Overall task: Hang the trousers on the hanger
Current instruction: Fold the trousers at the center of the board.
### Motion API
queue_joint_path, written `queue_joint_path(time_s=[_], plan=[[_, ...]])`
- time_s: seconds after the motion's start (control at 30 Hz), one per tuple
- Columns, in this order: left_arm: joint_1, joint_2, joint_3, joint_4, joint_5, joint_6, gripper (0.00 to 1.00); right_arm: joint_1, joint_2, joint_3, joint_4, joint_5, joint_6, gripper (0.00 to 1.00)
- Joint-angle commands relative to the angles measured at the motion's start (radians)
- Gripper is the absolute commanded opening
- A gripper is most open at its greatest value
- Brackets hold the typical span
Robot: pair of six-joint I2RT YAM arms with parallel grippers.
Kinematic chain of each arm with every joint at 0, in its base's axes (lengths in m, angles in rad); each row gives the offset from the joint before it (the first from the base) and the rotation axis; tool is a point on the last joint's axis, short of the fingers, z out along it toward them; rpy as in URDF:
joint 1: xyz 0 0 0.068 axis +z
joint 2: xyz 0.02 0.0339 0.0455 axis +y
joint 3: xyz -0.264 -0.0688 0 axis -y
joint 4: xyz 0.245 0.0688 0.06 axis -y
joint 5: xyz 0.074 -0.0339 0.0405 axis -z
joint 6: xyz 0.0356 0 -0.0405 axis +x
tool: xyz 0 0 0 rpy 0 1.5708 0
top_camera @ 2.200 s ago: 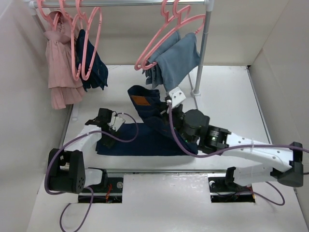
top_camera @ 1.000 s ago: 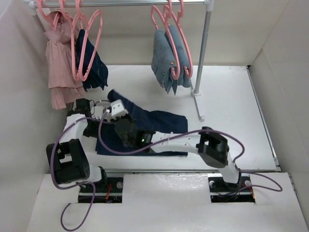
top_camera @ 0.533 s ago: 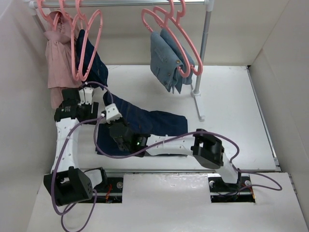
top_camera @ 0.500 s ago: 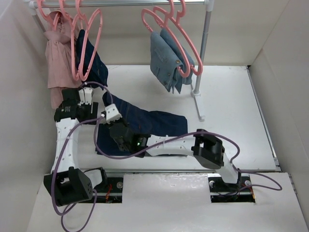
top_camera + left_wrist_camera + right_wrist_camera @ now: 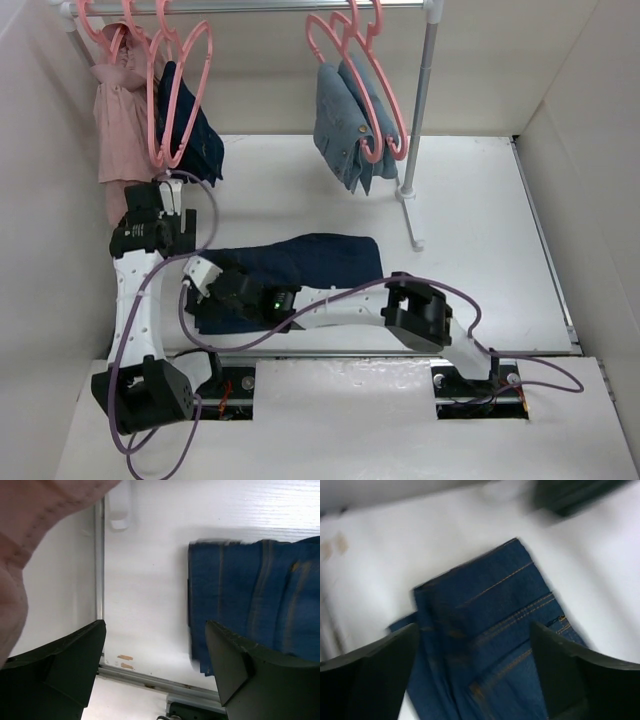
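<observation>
A: Starting on the left, what is different?

B: Much. The left gripper point(image 5: 167, 193) has risen from low over the trousers to just under the pink hanger point(image 5: 153, 105) on the rail, beside the pink garment point(image 5: 118, 90). Its wrist view shows the fingers point(image 5: 75, 655) apart with only bare table point(image 5: 145, 580) between them.

A: And the middle?

B: That is another change. A moment ago the right gripper point(image 5: 203, 279) was bringing one end of the trousers point(image 5: 310, 260) left and down towards the table. Now its fingers point(image 5: 385, 660) stand wide apart and the trousers lie flat on the table below it, well short of the hanger.

A: So the lift is lost?

B: I judge so. Nothing holds the denim, so the handover to the left did not take, and the trousers need picking up again.

A: Further right?

B: The light blue jeans point(image 5: 345, 130) hang on their own hanger, settling from a swing
</observation>
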Motion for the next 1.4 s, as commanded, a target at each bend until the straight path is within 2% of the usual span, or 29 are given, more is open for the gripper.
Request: queue_joint_path(time_s=[0.0,0.07,0.2,0.27,0.4,0.5,0.63,0.73,0.87,0.97,1.0,1.07,1.1,1.13,1.2,1.23,1.27,1.3,1.37], plan=[[-0.001,-0.026,-0.018,0.038,-0.022,-0.004,0.78,0.01,0.034,0.065,-0.172,-0.209,-0.007,1.0],[-0.001,-0.026,-0.018,0.047,-0.022,0.006,0.78,0.01,-0.036,0.031,-0.172,-0.235,-0.007,1.0],[-0.017,-0.012,-0.041,0.037,0.094,0.036,0.78,0.01,-0.228,-0.057,-0.172,-0.235,0.046,1.0],[-0.045,-0.003,-0.099,0.037,0.129,0.077,0.78,-0.01,-0.317,-0.184,-0.172,-0.235,0.098,1.0],[-0.126,0.031,-0.228,0.09,0.094,0.128,0.78,-0.107,-0.559,-0.468,-0.215,-0.206,0.348,1.0],[-0.175,0.031,-0.341,0.148,0.053,0.169,0.78,-0.183,-0.65,-0.681,-0.256,-0.117,0.488,1.0],[-0.228,0.016,-0.449,0.276,-0.016,0.192,0.79,-0.285,-0.783,-0.864,-0.362,-0.011,0.751,1.0],[-0.252,0.072,-0.502,0.375,-0.108,0.201,0.79,-0.4,-0.784,-0.892,-0.436,0.032,0.854,1.0],[-0.31,0.175,-0.599,0.516,-0.303,0.226,0.78,-0.535,-0.634,-0.866,-0.56,0.026,0.951,0.92],[-0.334,0.155,-0.639,0.549,-0.368,0.249,0.75,-0.581,-0.569,-0.866,-0.56,-0.042,0.951,0.77],[-0.346,0.084,-0.639,0.537,-0.368,0.259,0.75,-0.581,-0.558,-0.866,-0.56,-0.042,0.96,0.74],[-0.357,-0.031,-0.63,0.479,-0.299,0.304,0.75,-0.566,-0.576,-0.866,-0.569,-0.002,0.96,0.74],[-0.366,-0.172,-0.613,0.447,-0.258,0.374,0.75,-0.556,-0.613,-0.877,-0.569,0.015,0.971,0.74],[-0.366,-0.247,-0.599,0.411,-0.21,0.414,0.75,-0.556,-0.633,-0.877,-0.569,0.027,0.971,0.74],[-0.376,-0.39,-0.529,0.254,-0.008,0.5,0.76,-0.556,-0.67,-0.877,-0.569,0.055,0.971,0.8],[-0.376,-0.515,-0.491,0.185,0.073,0.596,0.8,-0.547,-0.702,-0.877,-0.569,0.067,0.961,0.8],[-0.376,-0.565,-0.445,0.122,0.229,0.626,0.83,-0.547,-0.716,-0.877,-0.569,0.076,0.947,0.81],[-0.376,-0.604,-0.343,0.033,0.302,0.626,0.85,-0.538,-0.727,-0.877,-0.58,0.09,0.947,0.83],[-0.376,-0.641,-0.223,-0.012,0.499,0.575,0.84,-0.527,-0.75,-0.868,-0.589,0.09,0.937,0.83]])
